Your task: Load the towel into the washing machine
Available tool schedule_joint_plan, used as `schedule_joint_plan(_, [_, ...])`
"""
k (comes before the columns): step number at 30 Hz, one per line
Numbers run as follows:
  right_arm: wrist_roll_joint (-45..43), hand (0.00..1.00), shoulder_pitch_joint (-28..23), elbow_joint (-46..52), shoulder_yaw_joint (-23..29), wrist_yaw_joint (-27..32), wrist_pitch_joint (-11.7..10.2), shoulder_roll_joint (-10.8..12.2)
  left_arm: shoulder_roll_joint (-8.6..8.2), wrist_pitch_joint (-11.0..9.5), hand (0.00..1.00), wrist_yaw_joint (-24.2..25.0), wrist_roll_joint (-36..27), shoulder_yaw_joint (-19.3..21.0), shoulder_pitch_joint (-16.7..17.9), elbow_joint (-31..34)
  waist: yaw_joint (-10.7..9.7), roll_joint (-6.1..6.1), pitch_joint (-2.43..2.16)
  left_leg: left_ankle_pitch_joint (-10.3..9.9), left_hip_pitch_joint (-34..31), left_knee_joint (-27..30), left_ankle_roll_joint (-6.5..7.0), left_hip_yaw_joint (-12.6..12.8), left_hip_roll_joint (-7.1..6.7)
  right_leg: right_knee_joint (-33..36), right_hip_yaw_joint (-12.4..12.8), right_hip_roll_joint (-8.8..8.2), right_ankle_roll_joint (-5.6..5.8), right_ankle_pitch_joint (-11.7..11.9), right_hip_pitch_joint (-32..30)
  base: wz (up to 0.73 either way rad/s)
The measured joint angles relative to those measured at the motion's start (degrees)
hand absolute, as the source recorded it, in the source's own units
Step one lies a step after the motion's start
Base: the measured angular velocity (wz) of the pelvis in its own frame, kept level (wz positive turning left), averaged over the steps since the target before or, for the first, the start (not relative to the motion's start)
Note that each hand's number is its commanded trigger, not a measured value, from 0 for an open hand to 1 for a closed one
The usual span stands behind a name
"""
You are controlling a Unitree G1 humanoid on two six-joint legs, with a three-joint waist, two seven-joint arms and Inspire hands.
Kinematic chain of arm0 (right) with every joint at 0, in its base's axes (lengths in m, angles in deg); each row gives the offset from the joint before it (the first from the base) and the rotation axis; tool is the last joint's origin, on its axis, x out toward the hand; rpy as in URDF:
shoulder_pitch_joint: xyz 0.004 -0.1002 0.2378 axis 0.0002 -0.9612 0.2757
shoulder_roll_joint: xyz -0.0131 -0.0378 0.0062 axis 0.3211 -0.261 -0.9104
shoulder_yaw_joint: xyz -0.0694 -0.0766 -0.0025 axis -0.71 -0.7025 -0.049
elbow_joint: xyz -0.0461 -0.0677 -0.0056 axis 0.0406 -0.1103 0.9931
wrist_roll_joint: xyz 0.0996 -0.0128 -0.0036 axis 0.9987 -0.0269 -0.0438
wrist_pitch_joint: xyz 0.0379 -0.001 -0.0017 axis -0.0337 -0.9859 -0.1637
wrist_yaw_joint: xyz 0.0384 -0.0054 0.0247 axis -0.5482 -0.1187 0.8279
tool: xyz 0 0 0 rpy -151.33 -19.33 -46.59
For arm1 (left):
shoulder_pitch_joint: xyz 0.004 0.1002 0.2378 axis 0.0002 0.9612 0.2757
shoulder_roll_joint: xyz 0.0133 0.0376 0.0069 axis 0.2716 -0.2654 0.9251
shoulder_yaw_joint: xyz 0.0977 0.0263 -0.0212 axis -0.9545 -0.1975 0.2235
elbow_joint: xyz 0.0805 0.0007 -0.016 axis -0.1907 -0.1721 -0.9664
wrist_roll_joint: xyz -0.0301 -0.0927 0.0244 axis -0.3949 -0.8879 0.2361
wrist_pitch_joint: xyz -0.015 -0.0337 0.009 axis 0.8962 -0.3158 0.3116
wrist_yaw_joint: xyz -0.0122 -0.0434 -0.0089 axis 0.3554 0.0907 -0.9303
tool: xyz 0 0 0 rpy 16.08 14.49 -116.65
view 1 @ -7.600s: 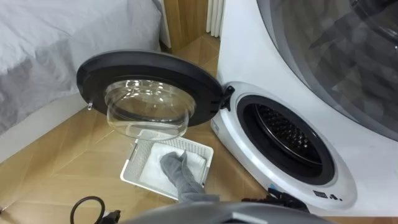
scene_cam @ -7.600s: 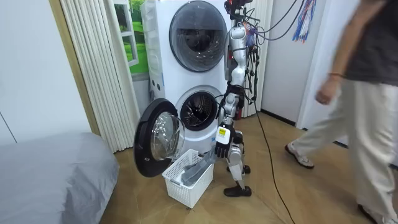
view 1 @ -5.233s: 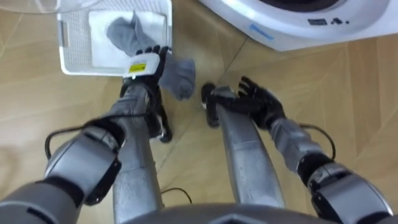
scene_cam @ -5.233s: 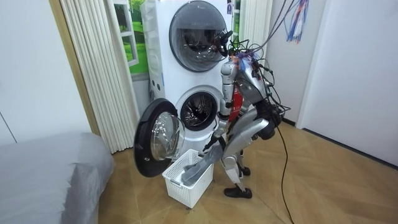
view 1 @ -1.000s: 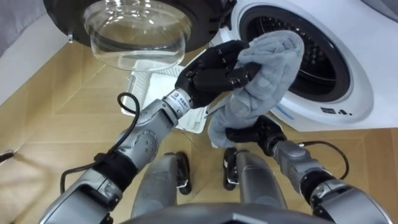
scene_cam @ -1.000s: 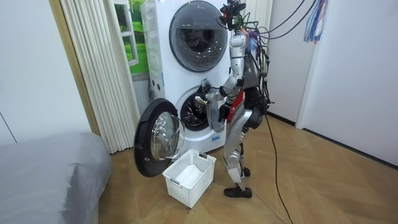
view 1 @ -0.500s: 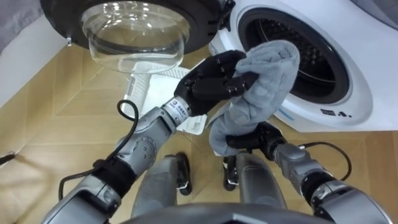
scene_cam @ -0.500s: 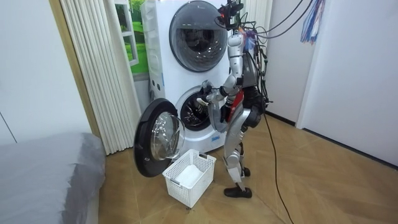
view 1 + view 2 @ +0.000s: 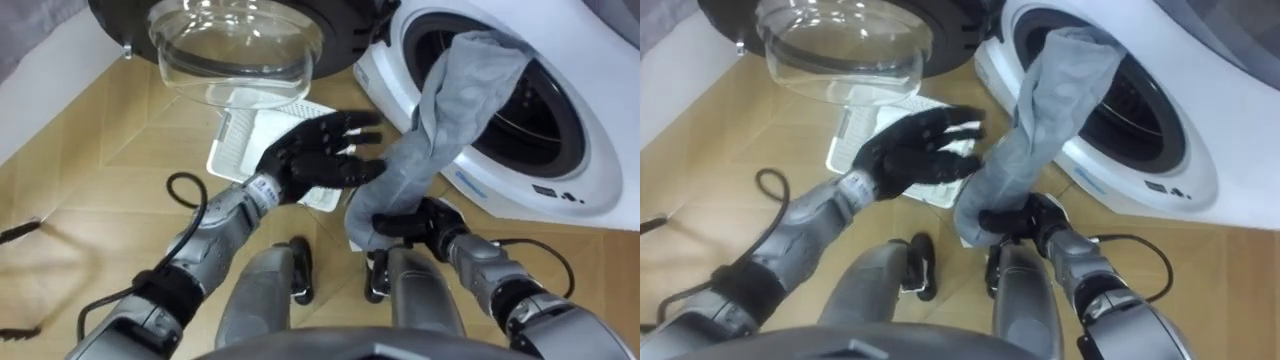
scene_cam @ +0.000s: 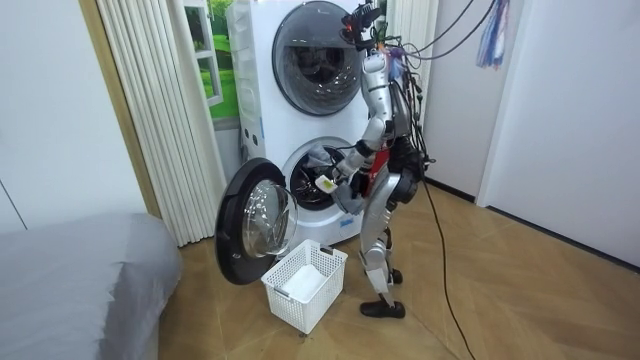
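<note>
A wooden floor bears the white washing machine, door open. The grey towel hangs from the machine's drum mouth to the right hand, which clutches its lower end. Before the machine, the left hand spreads wide.

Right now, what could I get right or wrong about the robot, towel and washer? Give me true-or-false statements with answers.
1. The towel's top end reaches the washer's opening. True.
2. The left hand grips the towel. False: it is open, fingers spread, beside the towel.
3. The right hand holds the towel's lower end. True.
4. The door is shut. False: it stands wide open.
5. The basket sits on the bed. False: it stands on the floor by the door.
</note>
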Motion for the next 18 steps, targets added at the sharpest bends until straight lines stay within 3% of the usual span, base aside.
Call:
schedule_joint_plan(2, [0.5, 1.0, 0.2, 0.0, 0.4, -0.9, 0.4, -0.4, -0.14, 0.0, 0.0, -2.3, 2.7, 2.1, 0.2, -2.9, 0.3, 0.19, 0.01, 0.3, 0.0, -0.5, -0.03, -0.2, -0.25, 0.2, -1.5, -0.68, -0.01, 0.0, -0.1, 0.06])
schedule_joint_plan(8, [3.0, 1.0, 0.3, -0.7, 3.5, -3.7, 2.1, -0.8, -0.78, 0.3, 0.0, -6.3, 5.3, 6.4, 1.6, -5.1, 0.5, 0.75, 0.22, 0.7, -0.3, -0.9, 0.15, -0.7, -0.85, 0.1, -2.0, -1.21, -0.05, 0.0, -0.1, 0.07])
schedule_joint_plan(15, [3.5, 1.0, 2.2, -2.6, 6.5, -5.5, 3.9, -2.1, -1.21, 0.9, 0.0, -7.9, 5.3, 7.0, 1.2, -5.9, 1.4, 0.86, 0.28, 1.6, -1.9, -0.9, 0.8, -1.5, -1.93, 0.3, -2.8, -2.36, -0.05, -0.1, -1.0, 0.12])
schedule_joint_plan(18, [7.5, 1.0, 3.7, -5.7, 6.4, -6.5, 4.9, -2.8, -1.65, 1.6, 0.0, -8.4, 5.1, 7.0, 1.2, -6.8, 2.1, 0.75, 0.29, 2.2, -1.9, -1.7, 0.97, -1.7, -2.57, 0.3, -3.4, -2.88, 0.08, -0.2, -1.0, 0.15])
